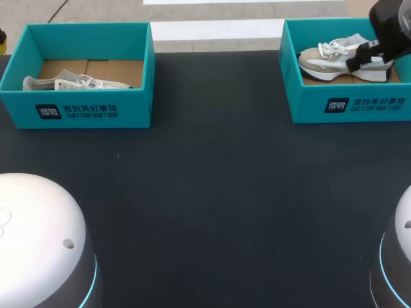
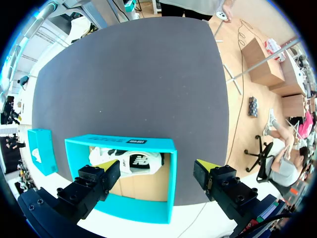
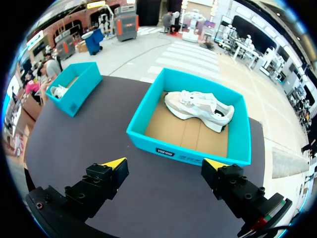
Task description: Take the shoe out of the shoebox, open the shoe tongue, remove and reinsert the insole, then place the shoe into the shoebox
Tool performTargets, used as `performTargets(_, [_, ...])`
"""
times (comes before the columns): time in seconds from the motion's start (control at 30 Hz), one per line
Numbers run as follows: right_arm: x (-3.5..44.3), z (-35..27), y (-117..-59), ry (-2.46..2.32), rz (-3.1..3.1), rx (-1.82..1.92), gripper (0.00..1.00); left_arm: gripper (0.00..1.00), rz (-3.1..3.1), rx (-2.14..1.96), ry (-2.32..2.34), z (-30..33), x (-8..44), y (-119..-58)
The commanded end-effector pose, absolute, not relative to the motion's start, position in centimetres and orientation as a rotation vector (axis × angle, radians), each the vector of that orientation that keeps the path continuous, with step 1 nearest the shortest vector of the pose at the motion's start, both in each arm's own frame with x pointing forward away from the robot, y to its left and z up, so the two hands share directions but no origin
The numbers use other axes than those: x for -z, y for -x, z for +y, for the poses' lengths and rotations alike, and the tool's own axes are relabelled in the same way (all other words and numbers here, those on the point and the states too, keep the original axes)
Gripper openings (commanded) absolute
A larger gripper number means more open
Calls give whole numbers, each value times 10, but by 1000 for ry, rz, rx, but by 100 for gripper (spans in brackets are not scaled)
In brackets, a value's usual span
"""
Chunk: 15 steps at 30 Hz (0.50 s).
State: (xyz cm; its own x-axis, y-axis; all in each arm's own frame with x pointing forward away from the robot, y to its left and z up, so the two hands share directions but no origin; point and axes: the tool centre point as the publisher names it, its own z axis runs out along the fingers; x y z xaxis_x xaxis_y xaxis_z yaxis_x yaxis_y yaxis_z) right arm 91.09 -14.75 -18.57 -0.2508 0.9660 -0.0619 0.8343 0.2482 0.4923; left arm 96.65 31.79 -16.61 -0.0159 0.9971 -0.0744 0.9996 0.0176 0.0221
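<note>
Two teal shoeboxes stand at the table's far side. The left box (image 1: pixel 83 109) holds a white shoe (image 1: pixel 70 82) lying against its front wall. A white and beige shoe (image 1: pixel 334 61) lies in the right box (image 1: pixel 353 106). My left gripper (image 2: pixel 157 166) hangs open above the left box (image 2: pixel 119 143), over its shoe (image 2: pixel 131 161), holding nothing. My right gripper (image 3: pixel 165 163) is open and empty above the table, short of the right box (image 3: pixel 188 153) and its shoe (image 3: pixel 198 106). In the head view my right arm (image 1: pixel 392 22) overlaps the right box.
The dark table (image 1: pixel 212 192) spreads between the boxes and my arm bases (image 1: pixel 38 244) (image 1: pixel 398 256) at the near corners. The left box shows beside the left gripper. The left box (image 3: pixel 77 87) lies far off to the side of the right one.
</note>
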Motion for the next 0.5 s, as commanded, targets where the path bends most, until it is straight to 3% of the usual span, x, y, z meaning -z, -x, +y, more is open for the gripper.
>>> performTargets(0.03, [189, -164, -953, -2000, 1887, -577, 100, 100, 2190, 49, -2154, 318, 166, -964])
performTargets(0.37, [171, -203, -1015, -2093, 1665, -517, 100, 100, 2190, 49, -2154, 318, 166, -964])
performTargets(0.5, [171, -203, -1015, -2093, 1665, -517, 100, 100, 2190, 49, -2154, 318, 166, -964])
